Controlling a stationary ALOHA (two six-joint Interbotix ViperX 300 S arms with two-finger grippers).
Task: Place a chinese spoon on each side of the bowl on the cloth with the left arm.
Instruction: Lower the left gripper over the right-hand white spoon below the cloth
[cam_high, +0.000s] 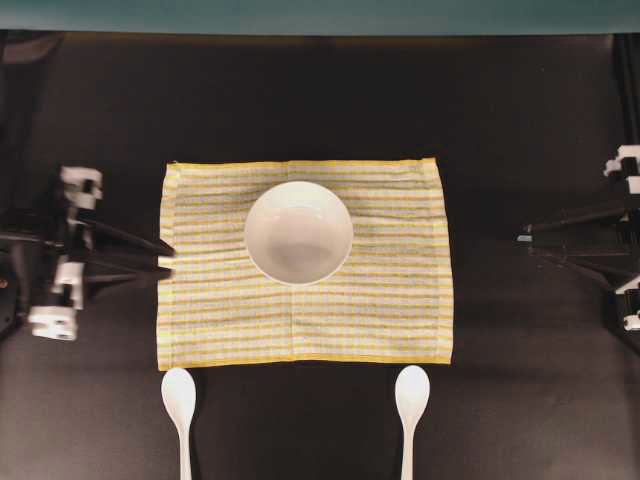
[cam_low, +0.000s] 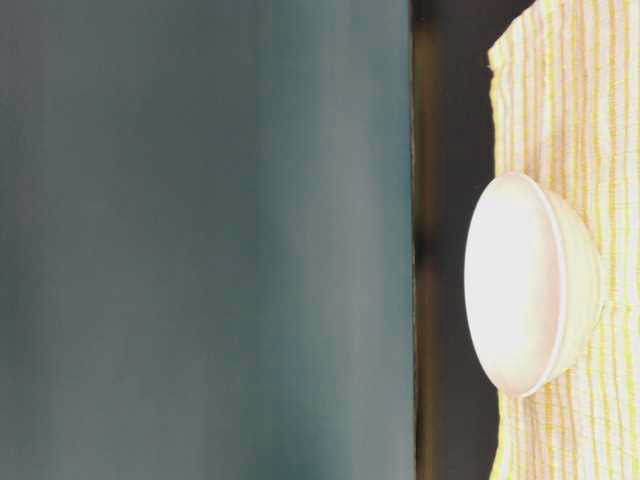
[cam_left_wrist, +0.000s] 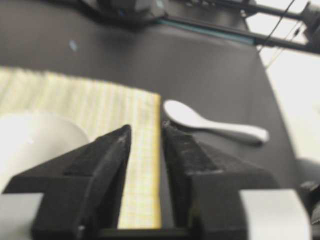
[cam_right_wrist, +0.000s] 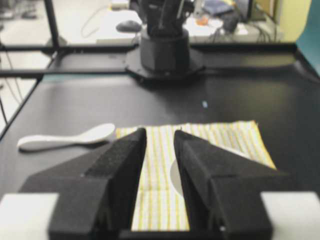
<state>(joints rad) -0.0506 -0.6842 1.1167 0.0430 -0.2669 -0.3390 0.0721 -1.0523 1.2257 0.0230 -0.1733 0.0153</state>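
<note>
While the left arm's gripper (cam_high: 165, 258) hovers just at the left edge of the cloth (cam_high: 305, 320), its jaws stand slightly apart with a narrow gap between them and nothing held. From the left wrist view the two black fingers (cam_left_wrist: 107, 165) frame the cloth's yellow border, with the bowl (cam_left_wrist: 35, 145) to their left and one spoon lying on the bare table beyond.

On the dark table (cam_high: 300, 120), the striped yellow and grey-white cloth lies flat in the middle. The white bowl (cam_high: 298, 231) sits upright on its far half, roughly centred between the cloth's left and right edges, and looks empty. The table-level view shows the bowl (cam_low: 530, 285) resting directly on the cloth (cam_low: 570, 90).

Both chinese spoons lie off the cloth, on the table just past its near edge. The left spoon (cam_high: 179, 400) is below the cloth's near-left corner, scoop toward the cloth and handle running nearward out of the overhead picture. The right spoon (cam_high: 411, 400) lies the same way near the near-right corner, well apart from the first. Neither touches the bowl.

At the right, the right gripper (cam_high: 522, 240) hangs clear of the cloth's right edge. From its wrist view the fingers (cam_right_wrist: 120, 165) stand a little apart, empty, over the cloth (cam_right_wrist: 220, 135), with a spoon (cam_right_wrist: 70, 138) on the table to one side.
</note>
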